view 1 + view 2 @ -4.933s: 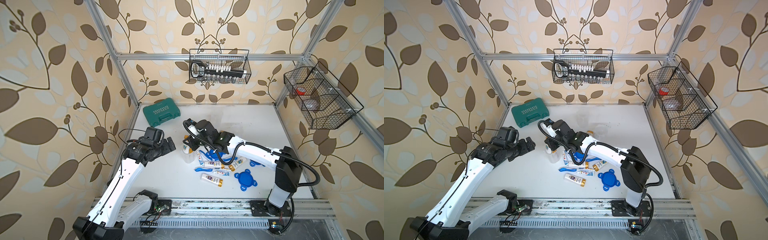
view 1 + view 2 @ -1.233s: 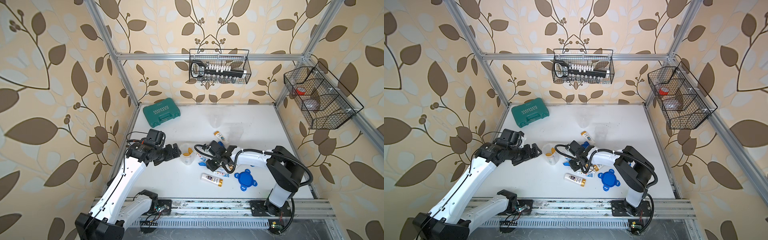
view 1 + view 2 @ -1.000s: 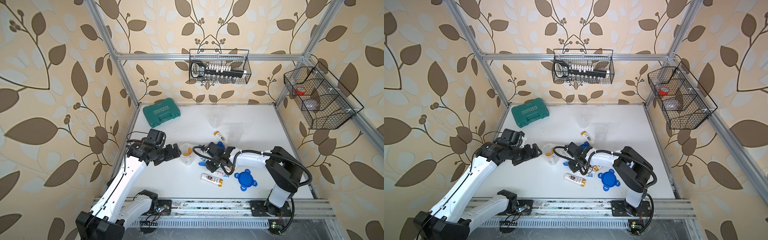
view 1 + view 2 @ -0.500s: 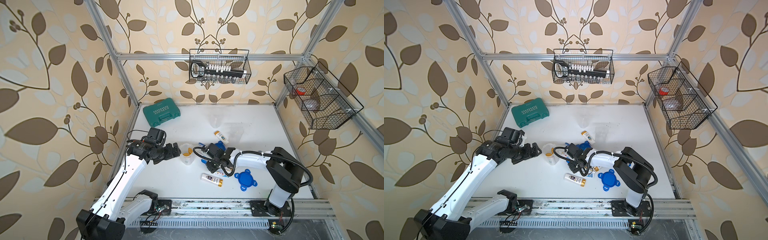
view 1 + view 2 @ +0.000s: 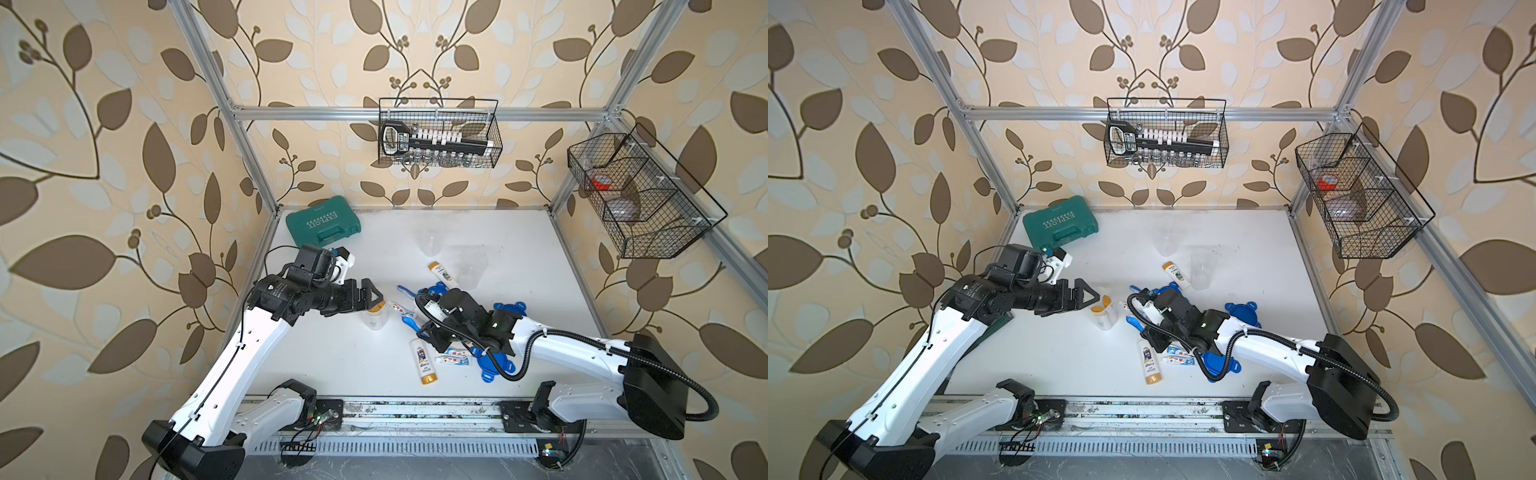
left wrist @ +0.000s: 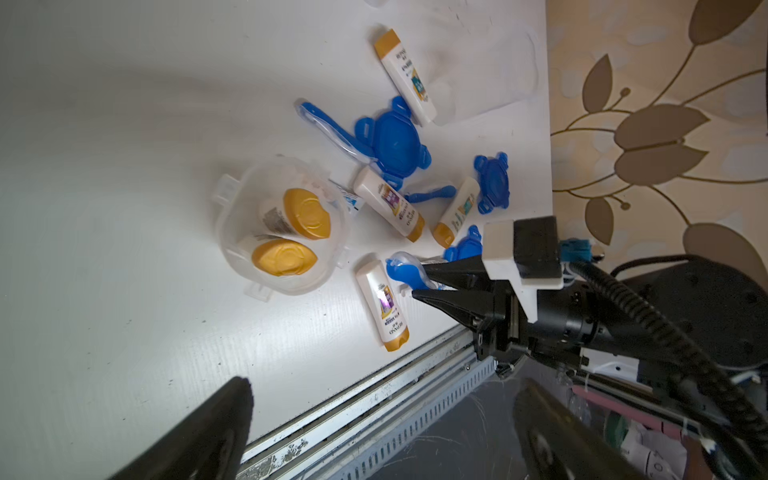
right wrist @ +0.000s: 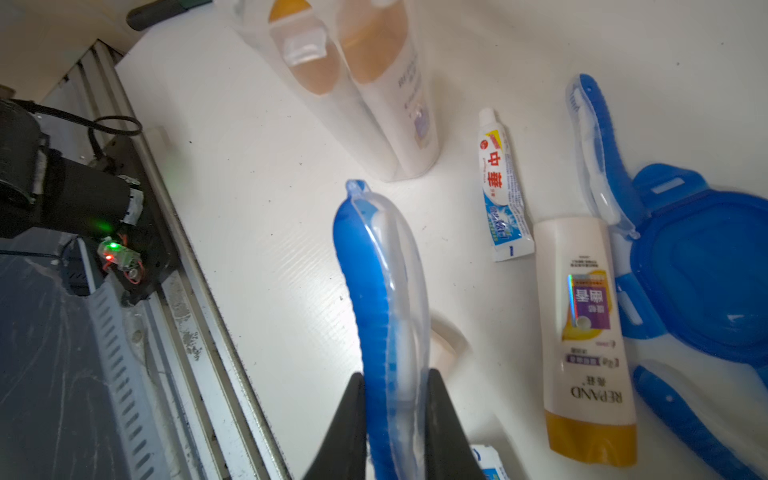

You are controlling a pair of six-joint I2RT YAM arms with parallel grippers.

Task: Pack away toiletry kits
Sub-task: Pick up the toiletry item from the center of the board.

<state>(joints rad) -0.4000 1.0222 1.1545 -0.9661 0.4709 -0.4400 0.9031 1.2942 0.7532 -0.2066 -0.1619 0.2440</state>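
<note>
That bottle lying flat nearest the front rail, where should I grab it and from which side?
Grip the bottle across the middle of its white body, coming straight down with the jaws spanning its narrow width. It lies flat on a broad face, leaving only its long edges free; the rounded gold cap likely offers less hold.

I see a closed green tool case (image 5: 323,221) lying flat at the far left corner of the white bench (image 5: 519,241). A black wire basket (image 5: 457,120) hangs from the rear aluminium rail (image 5: 311,113) and holds a black-and-white tool rack (image 5: 436,141). On the right wall, a second wire basket (image 5: 665,232) with compartments holds something red (image 5: 600,181). Leaf-patterned wallpaper (image 5: 124,166) covers the walls.
</note>
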